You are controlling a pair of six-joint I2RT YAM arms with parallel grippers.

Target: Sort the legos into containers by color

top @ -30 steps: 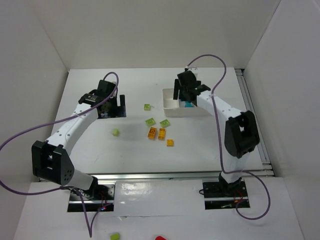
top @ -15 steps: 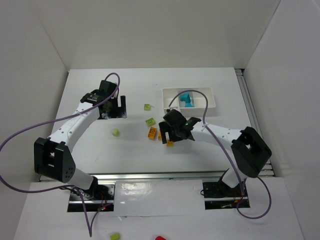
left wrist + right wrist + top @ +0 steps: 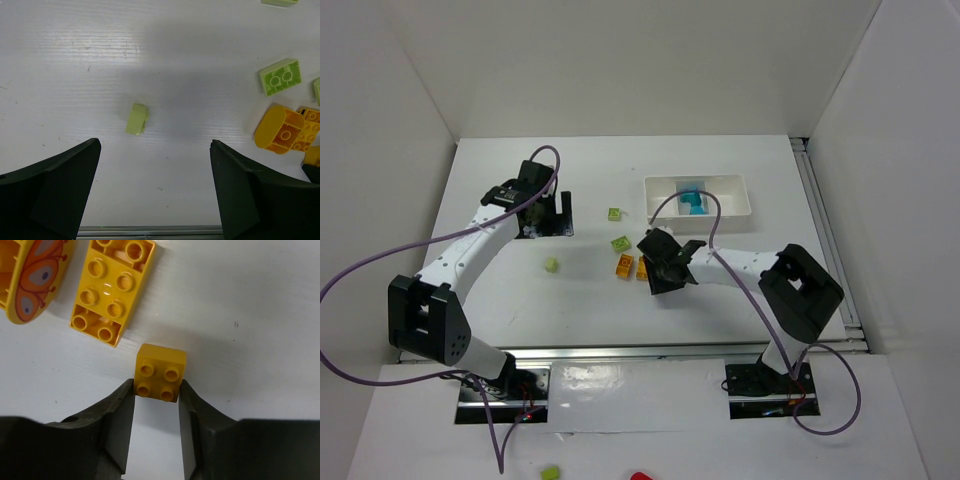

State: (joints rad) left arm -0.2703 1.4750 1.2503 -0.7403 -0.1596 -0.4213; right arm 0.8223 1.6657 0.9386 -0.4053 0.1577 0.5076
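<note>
My right gripper [image 3: 663, 272] is low on the table, and its jaws are closed against the two sides of a small orange 2x2 lego [image 3: 160, 372]; the gripper shows close up in the right wrist view [image 3: 156, 395]. Beside it lie an orange 2x4 lego [image 3: 111, 292] and an orange oval piece [image 3: 30, 280], which also show from above [image 3: 625, 265]. The white tray [image 3: 730, 183] at the back holds cyan legos [image 3: 692, 199] in its middle compartment. Green legos lie loose [image 3: 614, 214] [image 3: 621, 243] [image 3: 551, 264]. My left gripper [image 3: 540, 215] is open and empty [image 3: 155, 145], above a lime lego [image 3: 136, 119].
The table's metal front rail [image 3: 650, 350] runs along the near edge. White walls enclose the left, back and right. A green lego [image 3: 550, 472] and a red piece [image 3: 640, 477] lie off the table at the bottom edge.
My right gripper has left the tray, swung down to the orange legos and settled around the small orange one. The left arm has not moved.
</note>
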